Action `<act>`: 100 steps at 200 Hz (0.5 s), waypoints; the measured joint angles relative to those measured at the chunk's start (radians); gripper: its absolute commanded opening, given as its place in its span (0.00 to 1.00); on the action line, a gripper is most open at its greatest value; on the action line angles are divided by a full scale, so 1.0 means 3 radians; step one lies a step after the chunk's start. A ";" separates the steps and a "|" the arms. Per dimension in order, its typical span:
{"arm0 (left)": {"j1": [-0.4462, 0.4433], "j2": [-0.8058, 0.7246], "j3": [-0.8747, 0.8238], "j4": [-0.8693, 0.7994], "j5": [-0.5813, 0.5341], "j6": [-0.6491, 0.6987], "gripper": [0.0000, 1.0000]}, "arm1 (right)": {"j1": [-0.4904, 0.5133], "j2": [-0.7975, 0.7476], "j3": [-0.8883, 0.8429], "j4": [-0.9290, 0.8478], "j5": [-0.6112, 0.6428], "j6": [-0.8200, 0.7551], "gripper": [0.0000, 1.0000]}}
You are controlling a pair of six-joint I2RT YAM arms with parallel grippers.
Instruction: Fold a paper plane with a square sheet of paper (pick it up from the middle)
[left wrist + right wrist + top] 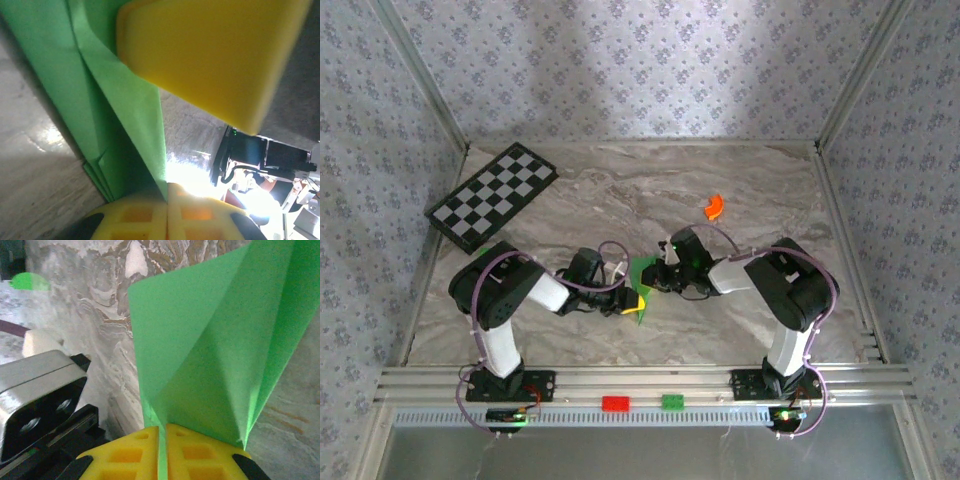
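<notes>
Clamps the green paper (642,270) from both sides near the middle of the counter (620,190), a little toward the front edge. Pinches one folded edge with the left tool (166,194), yellow fingers (135,217) pressed together on the stacked layers. Grips the opposite side with the right tool (162,436), not quite closed, a creased pointed flap rising above its tips. Holds the paper standing on edge between the two tools, tilted, with diagonal creases visible. Shows a big yellow block (210,55) close over the paper in the left wrist view, probably a finger of the right tool. Includes, well apart from the paper, a checkered board (492,197) at the far left, an orange curved piece (714,206) to the far right, and a red block (615,403) near a green block (673,402) on the front rail (570,385).
</notes>
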 measured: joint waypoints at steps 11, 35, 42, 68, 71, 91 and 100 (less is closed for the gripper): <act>0.0000 -0.0024 0.0001 -0.0015 0.0008 0.0009 0.15 | 0.0051 0.0000 0.0130 -0.0262 0.0107 -0.0078 0.13; -0.0006 -0.0200 0.0008 -0.0290 -0.0106 0.0114 0.19 | 0.0154 0.0004 0.0328 -0.0636 0.0341 -0.0211 0.12; -0.0011 -0.0256 0.0014 -0.0393 -0.0154 0.0154 0.20 | 0.0168 0.0004 0.0354 -0.0693 0.0387 -0.0231 0.12; -0.0095 -0.0446 0.0056 -0.0792 -0.0356 0.0315 0.19 | 0.0179 0.0004 0.0381 -0.0758 0.0420 -0.0258 0.12; -0.0104 -0.0459 0.0064 -0.0827 -0.0376 0.0326 0.19 | 0.0179 0.0004 0.0384 -0.0760 0.0422 -0.0258 0.12; -0.0161 -0.0505 0.0111 -0.0996 -0.0481 0.0411 0.18 | 0.0187 0.0010 0.0399 -0.0782 0.0426 -0.0258 0.12; -0.0174 -0.0505 0.0134 -0.1043 -0.0498 0.0436 0.17 | 0.0188 0.0010 0.0399 -0.0783 0.0427 -0.0258 0.12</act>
